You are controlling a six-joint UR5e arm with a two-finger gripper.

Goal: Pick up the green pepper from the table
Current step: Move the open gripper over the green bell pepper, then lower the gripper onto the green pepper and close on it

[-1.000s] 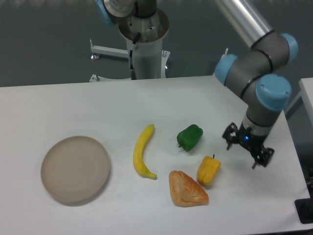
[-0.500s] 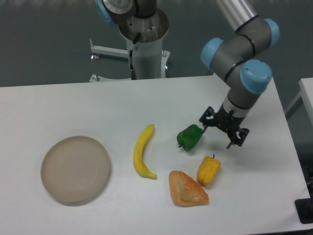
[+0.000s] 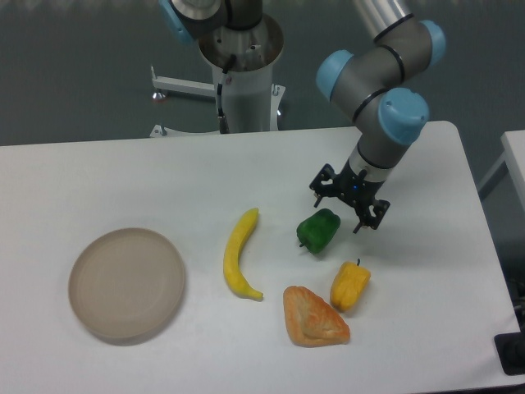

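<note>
The green pepper (image 3: pixel 318 231) is seen lying on the table (image 3: pixel 123 172) right of centre in the frame, a small, glossy, dark-green thing of lumpy, blocky form. It is not touched by anything but the tabletop. The gripper (image 3: pixel 348 199) is held just above and to the right of it in the picture, its two dark fingers spread apart and nothing caught between them; whether the fingertips are at the pepper's height cannot be told.

Below the pepper a yellow-orange pepper (image 3: pixel 349 285) is placed, and just beside that, to the lower left, a tan pastry (image 3: pixel 312 317). A banana (image 3: pixel 238 256) is laid lengthwise to the left of the green pepper, well apart from it. At the lower left of the frame a round beige plate (image 3: pixel 126 283) is set.

The table is a wide white surface with rounded corners. Behind it, along the top of the frame, a dark grey floor is seen, with the robot's white pedestal (image 3: pixel 244 82) at upper centre.
</note>
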